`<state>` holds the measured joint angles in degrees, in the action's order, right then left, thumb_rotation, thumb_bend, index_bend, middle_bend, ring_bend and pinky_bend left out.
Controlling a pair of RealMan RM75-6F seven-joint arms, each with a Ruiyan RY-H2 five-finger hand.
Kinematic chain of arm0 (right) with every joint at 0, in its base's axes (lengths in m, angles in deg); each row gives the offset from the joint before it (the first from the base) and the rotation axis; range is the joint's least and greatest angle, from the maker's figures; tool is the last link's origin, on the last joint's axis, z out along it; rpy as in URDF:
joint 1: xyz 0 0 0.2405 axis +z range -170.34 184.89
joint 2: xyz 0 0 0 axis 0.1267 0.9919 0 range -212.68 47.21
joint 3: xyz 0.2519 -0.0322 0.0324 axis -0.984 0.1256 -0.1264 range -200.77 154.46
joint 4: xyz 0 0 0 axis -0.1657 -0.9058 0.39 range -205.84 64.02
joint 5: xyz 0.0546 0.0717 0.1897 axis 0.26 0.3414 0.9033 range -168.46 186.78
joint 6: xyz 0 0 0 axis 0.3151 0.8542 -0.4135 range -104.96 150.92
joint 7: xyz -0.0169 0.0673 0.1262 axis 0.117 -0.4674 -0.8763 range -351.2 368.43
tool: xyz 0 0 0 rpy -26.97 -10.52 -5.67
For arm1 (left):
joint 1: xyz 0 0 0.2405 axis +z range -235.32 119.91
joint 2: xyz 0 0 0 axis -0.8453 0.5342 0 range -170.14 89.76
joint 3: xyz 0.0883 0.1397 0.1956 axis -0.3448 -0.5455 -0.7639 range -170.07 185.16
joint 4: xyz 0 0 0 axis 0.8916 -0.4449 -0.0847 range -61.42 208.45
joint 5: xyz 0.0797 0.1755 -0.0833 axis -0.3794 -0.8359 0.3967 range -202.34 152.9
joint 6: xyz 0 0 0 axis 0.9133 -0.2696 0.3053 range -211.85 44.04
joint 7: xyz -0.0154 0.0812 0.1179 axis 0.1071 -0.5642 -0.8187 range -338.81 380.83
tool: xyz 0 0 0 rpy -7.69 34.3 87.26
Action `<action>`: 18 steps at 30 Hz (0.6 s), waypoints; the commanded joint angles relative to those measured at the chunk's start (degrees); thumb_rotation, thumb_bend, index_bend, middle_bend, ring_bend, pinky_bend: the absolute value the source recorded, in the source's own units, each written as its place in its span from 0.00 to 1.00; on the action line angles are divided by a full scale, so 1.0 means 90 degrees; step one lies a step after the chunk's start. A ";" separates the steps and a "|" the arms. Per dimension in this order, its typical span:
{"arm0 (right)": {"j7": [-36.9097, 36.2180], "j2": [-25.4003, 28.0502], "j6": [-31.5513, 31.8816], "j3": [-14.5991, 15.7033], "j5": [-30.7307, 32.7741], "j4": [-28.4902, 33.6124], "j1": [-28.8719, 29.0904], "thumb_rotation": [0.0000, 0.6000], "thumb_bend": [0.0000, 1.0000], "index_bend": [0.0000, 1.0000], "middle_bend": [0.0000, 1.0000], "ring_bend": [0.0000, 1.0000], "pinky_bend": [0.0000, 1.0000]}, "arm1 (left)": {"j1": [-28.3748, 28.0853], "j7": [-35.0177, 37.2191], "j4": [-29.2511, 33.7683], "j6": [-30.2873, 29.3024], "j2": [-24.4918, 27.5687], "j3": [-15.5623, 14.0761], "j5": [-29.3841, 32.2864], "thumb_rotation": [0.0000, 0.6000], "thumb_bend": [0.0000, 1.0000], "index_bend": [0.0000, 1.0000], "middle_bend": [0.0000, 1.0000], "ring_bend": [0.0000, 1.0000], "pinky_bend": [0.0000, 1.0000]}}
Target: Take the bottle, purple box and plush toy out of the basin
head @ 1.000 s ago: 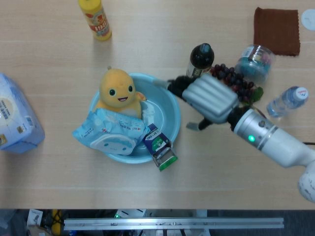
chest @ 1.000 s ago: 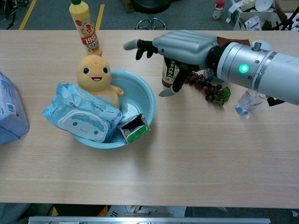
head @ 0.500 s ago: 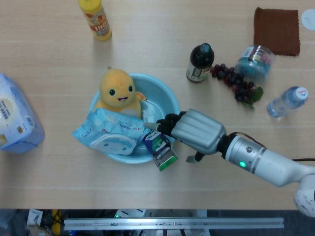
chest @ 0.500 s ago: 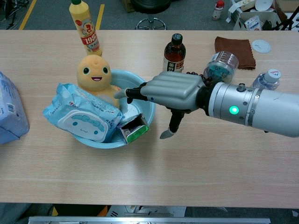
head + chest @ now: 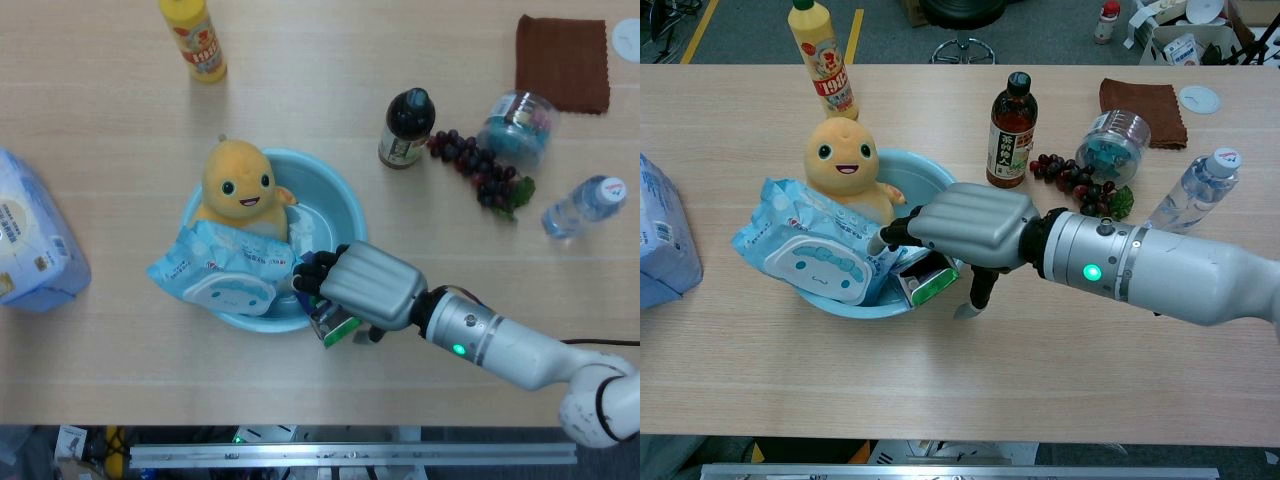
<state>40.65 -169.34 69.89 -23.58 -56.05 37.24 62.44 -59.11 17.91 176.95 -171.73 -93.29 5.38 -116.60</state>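
- Since a second ago the right hand [image 5: 965, 230] has swung from up by the dark bottle [image 5: 406, 128] down to the near rim of the basin [image 5: 340, 205]; it now hovers over the purple box [image 5: 925, 277], with that bottle left standing on the table outside the basin.
- Plush toy [image 5: 845, 165] sits upright at the basin's far-left side, and the wet-wipe pack [image 5: 820, 255] leans over the left rim against it; a sideways shove on the box could tip the pack out or drag the basin along.
- Purple box is propped on the near rim, its green end hanging over the edge. A downward press could flip it onto the table or tilt the basin.
- Fingers [image 5: 898, 232] are stretched forward close together over the box, thumb pointing down outside the rim; I cannot tell whether anything is pinched. A closing grasp may catch the rim instead.
- Left hand is not visible.
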 commanded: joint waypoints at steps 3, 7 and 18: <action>0.0287 -0.0320 0.0113 -0.0026 0.0223 -0.0243 0.0059 1.00 0.13 0.25 0.29 0.30 0.50 | 0.0027 0.0062 -0.0050 -0.0027 0.0000 -0.0004 0.0001 1.00 0.28 0.01 0.10 0.10 0.13; 0.0350 -0.0496 0.0197 -0.0088 0.0338 -0.0379 0.0072 1.00 0.22 0.31 0.33 0.34 0.54 | 0.0045 0.0114 -0.0083 -0.0052 0.0010 0.0002 0.0008 1.00 0.28 0.01 0.10 0.10 0.13; 0.0502 -0.0856 0.0424 -0.0206 0.0444 -0.0751 0.0069 1.00 0.46 0.61 0.51 0.55 0.81 | 0.0075 0.0180 -0.0137 -0.0071 0.0010 0.0010 0.0022 1.00 0.28 0.01 0.10 0.10 0.13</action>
<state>45.47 -176.96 73.61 -25.27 -52.06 30.62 63.14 -58.45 19.52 175.72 -172.36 -93.21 5.46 -116.42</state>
